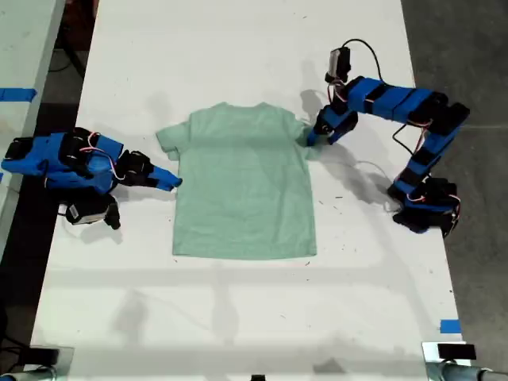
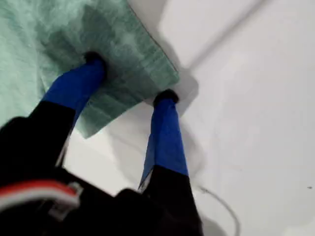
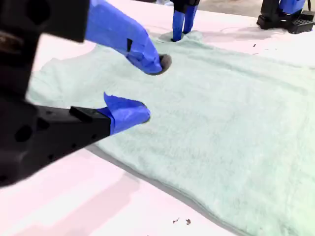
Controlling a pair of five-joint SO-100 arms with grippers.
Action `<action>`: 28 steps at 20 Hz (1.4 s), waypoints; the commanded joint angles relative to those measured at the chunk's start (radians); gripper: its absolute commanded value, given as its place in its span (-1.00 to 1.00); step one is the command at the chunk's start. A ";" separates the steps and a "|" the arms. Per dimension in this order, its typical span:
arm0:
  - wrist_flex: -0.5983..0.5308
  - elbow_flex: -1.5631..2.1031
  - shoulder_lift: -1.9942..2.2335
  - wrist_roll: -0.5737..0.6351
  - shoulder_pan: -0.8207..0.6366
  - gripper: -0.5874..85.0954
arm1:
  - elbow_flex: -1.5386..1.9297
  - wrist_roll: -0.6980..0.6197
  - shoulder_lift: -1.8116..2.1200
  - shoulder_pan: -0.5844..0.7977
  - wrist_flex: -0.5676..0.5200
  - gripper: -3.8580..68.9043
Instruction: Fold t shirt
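Note:
The pale mint-green t shirt lies flat on the white table, neck toward the far edge. My first gripper is at the sleeve on the exterior view's right, open. In the first wrist view one of its fingers presses on the sleeve cloth, while the other tip rests at the sleeve's edge on the table. My second gripper is open beside the shirt's edge on the exterior view's left, below the other sleeve. Its jaws stand apart just over the cloth, holding nothing.
The first arm's base stands on the table at the exterior view's right, with a thin cable beside it. A blue tape mark sits near the front corner on that side. Another table adjoins on the exterior view's left.

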 commanded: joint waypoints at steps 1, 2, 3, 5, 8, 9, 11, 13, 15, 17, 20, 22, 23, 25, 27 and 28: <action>0.002 0.040 0.000 0.005 0.000 -0.72 | -0.037 0.003 -0.005 -0.028 -0.028 -0.67; 0.002 0.040 0.000 0.005 0.003 -0.73 | -0.041 0.008 0.005 -0.028 -0.015 -0.87; 0.002 0.040 -0.002 0.005 0.005 -0.73 | -0.049 0.006 0.018 -0.026 0.003 -0.90; 0.002 0.040 -0.003 0.005 0.005 -0.73 | -0.074 0.003 0.069 -0.026 0.051 -0.90; 0.003 0.040 -0.003 0.006 -0.003 -0.73 | -0.144 0.017 0.196 -0.040 0.153 -0.90; 0.003 0.040 -0.003 0.008 -0.006 -0.73 | -0.190 0.021 0.232 -0.057 0.189 -0.90; 0.003 0.040 -0.003 0.009 -0.012 -0.73 | -0.331 0.029 0.247 -0.120 0.255 -0.90; 0.003 0.040 -0.003 0.012 -0.021 -0.74 | -0.449 0.041 0.227 -0.202 0.268 -0.89; 0.003 0.040 -0.003 0.012 -0.023 -0.74 | -0.538 0.052 0.173 -0.287 0.245 -0.89; 0.003 0.040 -0.003 0.012 -0.023 -0.74 | -0.606 0.054 0.095 -0.362 0.192 -0.87; 0.003 0.040 -0.005 0.012 -0.026 -0.75 | -0.739 0.043 -0.089 -0.445 0.156 -0.62; 0.003 0.040 -0.008 0.012 -0.023 -0.75 | -0.778 0.026 -0.169 -0.472 0.141 -0.13; 0.003 0.040 -0.009 0.012 -0.023 -0.75 | -0.779 0.026 -0.172 -0.474 0.150 -0.01; 0.003 0.040 -0.009 0.014 -0.025 -0.75 | -0.779 0.031 -0.101 -0.448 0.221 0.07; 0.003 0.040 -0.009 0.017 -0.029 -0.75 | -0.741 0.032 0.046 -0.391 0.310 0.07; 0.003 0.040 -0.009 0.017 -0.029 -0.75 | -0.707 0.037 0.135 -0.365 0.357 0.06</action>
